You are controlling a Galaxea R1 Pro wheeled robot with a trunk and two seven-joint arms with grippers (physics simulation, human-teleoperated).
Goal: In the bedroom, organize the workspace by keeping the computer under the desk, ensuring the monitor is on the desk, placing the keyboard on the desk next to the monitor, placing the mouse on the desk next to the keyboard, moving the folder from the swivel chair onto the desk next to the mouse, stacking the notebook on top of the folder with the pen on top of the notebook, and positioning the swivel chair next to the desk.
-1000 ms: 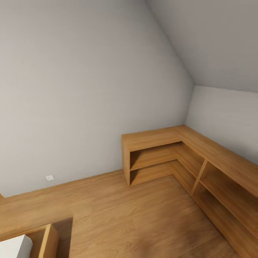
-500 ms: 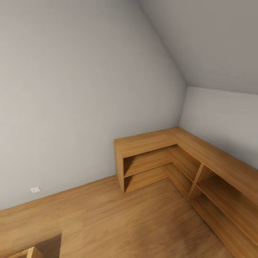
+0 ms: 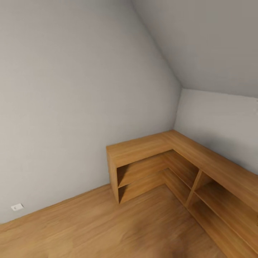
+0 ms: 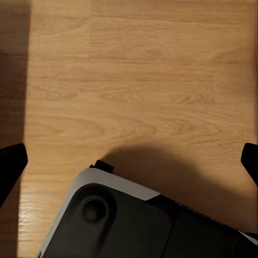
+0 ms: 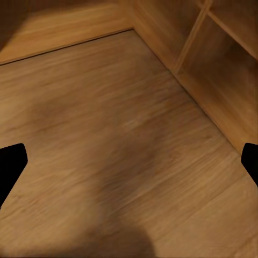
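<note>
A bare room corner: pale grey walls [image 3: 71, 107] meet under a sloping grey ceiling [image 3: 215, 43], above a light-wood plank floor [image 3: 107, 229]. None of the task's things, neither desk, computer, monitor, keyboard, mouse, folder, notebook, pen nor swivel chair, can be placed from these pictures.

The largest piece of furniture is an L-shaped wooden shelf unit [image 3: 172, 157] tucked into the corner. Its short leg stands against the left wall and its long leg runs along the right wall toward the near right of the head view. It has a flat top and open compartments below, split by a horizontal shelf and an upright divider. In the right wrist view, part of that shelf unit [image 5: 215, 54] stands at the floor's far edge.

In the left wrist view the robot's base [image 4: 134, 220], dark with a pale rim, sits over the floor and casts a shadow.

Left claw [image 4: 129, 161]: its two dark fingertips [image 4: 11, 161] sit wide apart, nothing between. Right claw [image 5: 129, 161]: fingertips [image 5: 11, 161] likewise spread, holding nothing.

A small white wall outlet [image 3: 17, 207] sits low on the left wall, just above the floor.
</note>
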